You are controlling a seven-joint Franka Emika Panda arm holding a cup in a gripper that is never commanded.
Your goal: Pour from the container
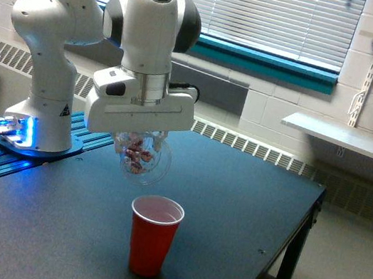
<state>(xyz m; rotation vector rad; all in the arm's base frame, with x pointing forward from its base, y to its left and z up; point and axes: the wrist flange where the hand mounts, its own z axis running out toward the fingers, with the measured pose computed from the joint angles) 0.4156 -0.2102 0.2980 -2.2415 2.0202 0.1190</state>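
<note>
Gripper (142,139) holds the container (143,156) tilted, just above the red cup (153,235), offset twd counter's back edge.
</note>
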